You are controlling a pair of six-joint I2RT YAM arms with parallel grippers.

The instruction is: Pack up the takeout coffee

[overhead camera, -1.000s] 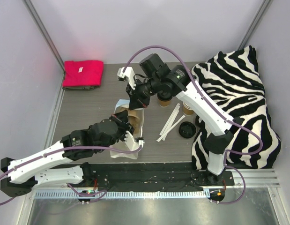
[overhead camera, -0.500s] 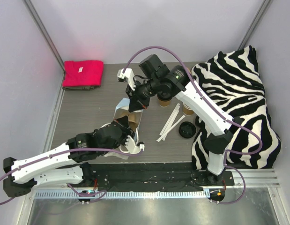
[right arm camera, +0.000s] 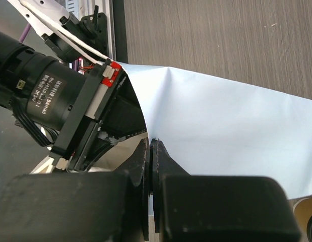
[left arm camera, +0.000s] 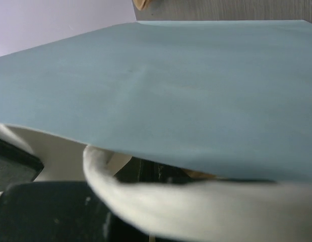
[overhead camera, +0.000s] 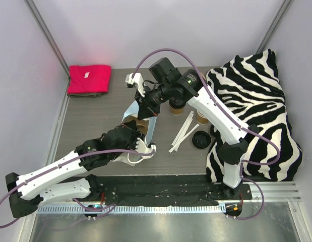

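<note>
- Firstly, the right gripper (right arm camera: 151, 146): its jaws are pressed together on the far rim of a light blue paper bag with white handles (right arm camera: 221, 131), the thin edge pinched between the two black fingers.
- Next, the left gripper (overhead camera: 141, 147) sits at the bag's near rim, at 6 o'clock from the right one. Its jaws are closed. A white handle (left arm camera: 161, 201) crosses just in front of its camera, and whether paper or handle lies between the fingers I cannot tell.
- Between the two grips the bag's mouth is spread open, and a brown moulded-pulp carrier (overhead camera: 137, 123) shows inside it.
- At 2 o'clock from the bag, outside it, a small tan kraft-paper takeaway cup (overhead camera: 177, 109) stands on the grey wood-grain table (overhead camera: 95, 121). Its top is mostly hidden by the right arm.
- A second tan paper cup (overhead camera: 201, 118), its pale top showing, stands just beyond at 3 o'clock from the first.
- A round black plastic lid (overhead camera: 200, 139) lies flat on the table at 6 o'clock from that second cup.
- Thin white paper-wrapped sticks (overhead camera: 183, 131) lie between the bag and the lid.
- A zebra-striped black-and-white cloth (overhead camera: 261, 101) is heaped along the table's 3 o'clock side, near the lid.
- A folded red cloth (overhead camera: 88, 79) lies in the 11 o'clock corner, well apart.
</note>
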